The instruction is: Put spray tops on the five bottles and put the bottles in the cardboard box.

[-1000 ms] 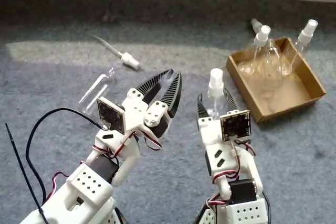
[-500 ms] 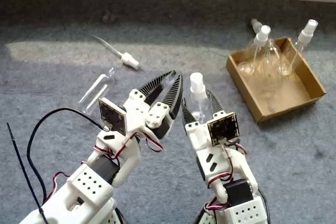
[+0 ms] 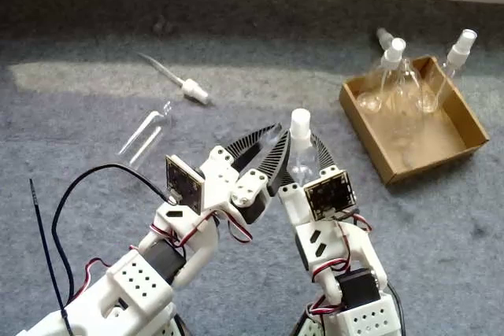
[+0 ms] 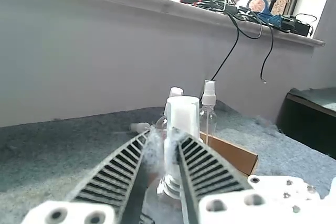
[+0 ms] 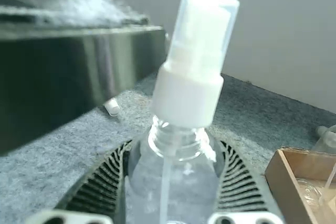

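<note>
Broadly, the grey carpeted table point(image 3: 236, 45) carries everything, and the cardboard box point(image 3: 445, 135) sits at its right side in the high view. Three bottles point(image 3: 405, 96), already capped, lean inside the box.

Just left of the box, the two arms meet. The left gripper point(image 3: 282, 133) is shut, and its ribbed fingers point(image 4: 123, 169) are beside the spray top point(image 3: 300, 123) without clearly pinching it. The right gripper point(image 3: 303, 151), a little nearer the box, is clamped around the body of a clear bottle point(image 3: 303, 167). It holds this bottle upright with that spray top on its neck.

Well away from the box, on the far-left carpet, an uncapped bottle point(image 3: 146, 135) lies on its side. A loose spray top point(image 3: 193, 90) with its dip tube rests just beyond it.

I judge the step in hand to be seating this top, so the risks sit at the neck:
- **Off-centre squeeze:** if the left fingers reopen and close to one side, the top could tilt and sit crooked instead of tight.
- **Slipping grip:** the bottle is smooth and round, so a twist or push from the left side may spin it or slide it in the right grip.
- **Crowded grippers:** a careless opening could knock one finger against the other arm's and jolt the bottle loose.
</note>
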